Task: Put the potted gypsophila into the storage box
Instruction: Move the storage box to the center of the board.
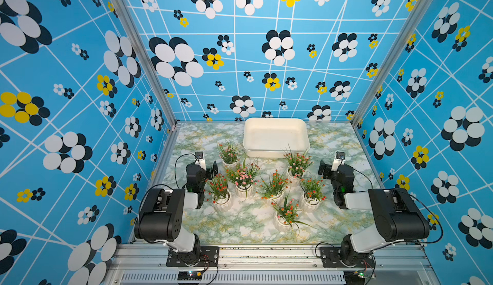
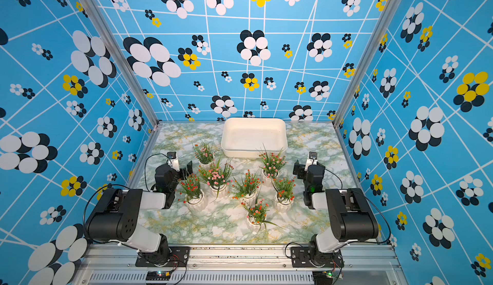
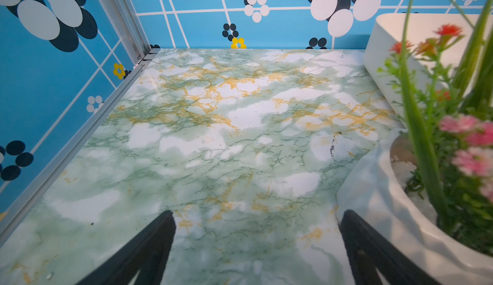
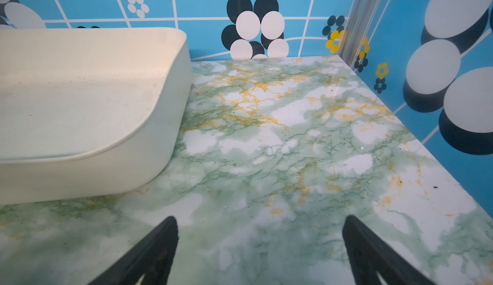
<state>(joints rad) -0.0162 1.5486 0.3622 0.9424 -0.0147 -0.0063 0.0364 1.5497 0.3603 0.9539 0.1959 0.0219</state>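
The storage box (image 1: 276, 147) is a cream-white tray at the back of the marble table, with nothing in it, seen in both top views. Several potted gypsophila stand in front of it, among them a pink one (image 1: 243, 177) and a red one (image 1: 219, 189). My left gripper (image 1: 211, 168) hovers open just left of the cluster. In the left wrist view a white ribbed pot (image 3: 386, 217) sits beside its fingers (image 3: 165, 233). My right gripper (image 1: 324, 169) is open to the right of the plants, with nothing between its fingers (image 4: 165, 238); the box (image 4: 80, 97) lies ahead of it.
Blue flower-patterned walls with aluminium posts (image 1: 138, 49) close in the table on three sides. Both arm bases (image 1: 186, 254) are bolted to the front rail. Bare marble table (image 1: 240, 227) lies in front of the pots and along both sides.
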